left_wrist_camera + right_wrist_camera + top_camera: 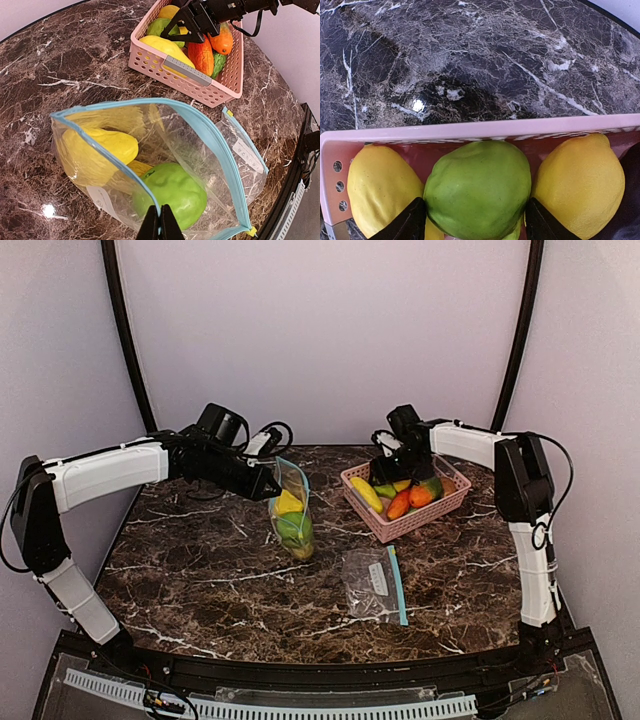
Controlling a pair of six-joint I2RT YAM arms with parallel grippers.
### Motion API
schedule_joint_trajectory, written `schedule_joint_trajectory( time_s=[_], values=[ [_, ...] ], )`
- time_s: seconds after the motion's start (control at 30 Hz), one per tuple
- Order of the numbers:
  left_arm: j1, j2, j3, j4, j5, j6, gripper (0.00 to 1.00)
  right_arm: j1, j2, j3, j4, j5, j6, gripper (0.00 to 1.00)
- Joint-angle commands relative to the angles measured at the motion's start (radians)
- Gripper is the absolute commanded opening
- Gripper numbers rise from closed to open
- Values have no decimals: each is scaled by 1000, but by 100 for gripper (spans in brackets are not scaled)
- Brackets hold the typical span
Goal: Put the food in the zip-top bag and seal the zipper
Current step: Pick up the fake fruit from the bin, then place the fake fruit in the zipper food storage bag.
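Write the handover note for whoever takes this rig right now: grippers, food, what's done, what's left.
Left gripper: shut on the zip-top bag rim, holding it open.
Right gripper: open, jaws flanking a green fruit in the pink basket.
Done: yellow piece and green piece in the bag.
To do: rest of the basket's food, then seal the zipper.

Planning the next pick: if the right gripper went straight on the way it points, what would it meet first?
Most likely the green fruit in the pink basket, which lies between the right gripper's open fingers; how near it is, the pictures leave unclear.
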Motion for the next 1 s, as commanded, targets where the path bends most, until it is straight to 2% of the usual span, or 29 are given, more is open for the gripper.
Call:
schedule_joint_trajectory(
  time_s=[0.0,0.2,0.3,0.57,0.8,0.97],
  values=[
    [6,-16,10,-19,0,10,1,-7,34,27,14,2,-16,64],
    [6,-48,-7,8,1,13,1,-7,10,19,17,5,-17,46],
    [6,-59,-13,26,28,10,1,-8,-22,6,18,8,-12,41],
    [7,-82,-31,66,95,7,1,-8,-225,-111,63,0,27,38],
    [7,-79,-34,74,117,3,1,-1,-441,-249,94,-66,82,38],
    [7,-74,-33,74,119,2,1,65,-571,-311,112,-132,107,38]
  ],
)
